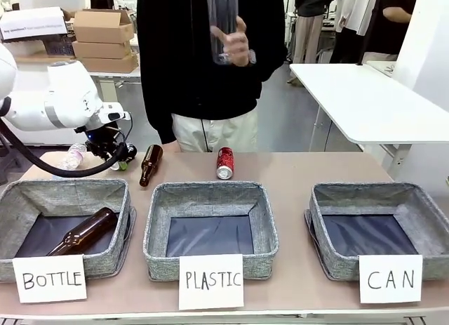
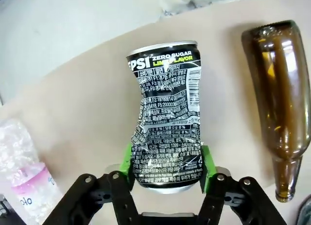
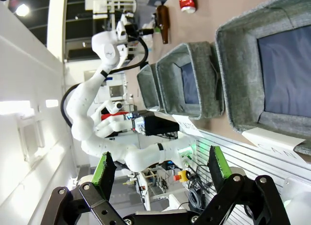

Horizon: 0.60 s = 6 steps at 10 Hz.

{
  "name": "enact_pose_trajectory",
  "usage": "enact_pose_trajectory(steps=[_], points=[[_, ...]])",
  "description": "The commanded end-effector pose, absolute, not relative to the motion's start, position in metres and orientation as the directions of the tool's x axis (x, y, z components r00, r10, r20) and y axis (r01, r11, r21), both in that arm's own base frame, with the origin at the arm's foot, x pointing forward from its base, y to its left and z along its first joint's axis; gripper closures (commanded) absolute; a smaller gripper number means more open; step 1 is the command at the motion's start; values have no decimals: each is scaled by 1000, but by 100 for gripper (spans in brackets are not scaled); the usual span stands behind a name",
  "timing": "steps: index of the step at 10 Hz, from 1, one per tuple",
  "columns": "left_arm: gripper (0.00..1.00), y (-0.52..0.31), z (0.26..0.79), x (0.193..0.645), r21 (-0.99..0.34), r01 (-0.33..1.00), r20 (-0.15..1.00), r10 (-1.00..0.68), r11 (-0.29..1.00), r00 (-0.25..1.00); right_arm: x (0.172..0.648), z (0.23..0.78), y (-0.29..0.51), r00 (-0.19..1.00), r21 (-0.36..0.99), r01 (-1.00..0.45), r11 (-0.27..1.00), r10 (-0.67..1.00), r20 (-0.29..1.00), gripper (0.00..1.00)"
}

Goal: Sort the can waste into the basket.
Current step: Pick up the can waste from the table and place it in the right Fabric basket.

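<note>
Front view first: the grey woven-fabric basket with the dark lining and the "CAN" sign sits at about 4 o'clock on the table, and nothing shows inside it, so no can is sorted yet. The small red metal can with white lettering lies on its side at the far edge, around 12 o'clock, untouched. The left gripper is low over the table at roughly 10 o'clock, next to a brown glass bottle lying on its side and a crinkly clear plastic bottle. The like basket signed "BOTTLE" already holds one brown bottle; the middle basket signed "PLASTIC" looks empty. The person at the far side holds up a clear plastic bottle in one hand.

Left wrist view: the green pads are pressed on both sides of a crumpled dark metal can with white and lime print, thin wall visibly dented and waisted in the middle. It looks clamped but appears to rest on the table, so the carry over to the far-side basket is all to come. The glossy brown bottle lies at 3 o'clock, the plastic one at 8 o'clock.

Right wrist view: the right gripper has its fingers spread wide on nothing, parked off the table. The soft-walled can basket is at 2 o'clock, and the red can is way off at 12.
</note>
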State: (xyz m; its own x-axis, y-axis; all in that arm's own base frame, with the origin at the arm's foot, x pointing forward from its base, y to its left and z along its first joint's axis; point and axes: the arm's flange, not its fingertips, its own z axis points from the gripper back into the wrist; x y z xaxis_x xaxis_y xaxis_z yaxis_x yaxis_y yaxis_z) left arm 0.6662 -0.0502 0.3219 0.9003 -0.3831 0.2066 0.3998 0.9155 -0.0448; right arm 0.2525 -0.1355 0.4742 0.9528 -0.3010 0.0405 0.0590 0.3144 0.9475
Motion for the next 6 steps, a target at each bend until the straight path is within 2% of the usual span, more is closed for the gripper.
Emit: enact_pose_trajectory(steps=[1,3,6], points=[[83,-53,328,657,-45,385,229,-366,922,902,253,476,-138,954,951,30,309,-292,65,0],[100,-55,330,655,-39,392,229,-374,919,899,253,476,-138,954,951,30,309,-292,65,0],[99,-53,339,650,-40,386,247,-365,921,897,253,476,-138,954,951,30,309,-292,65,0]])
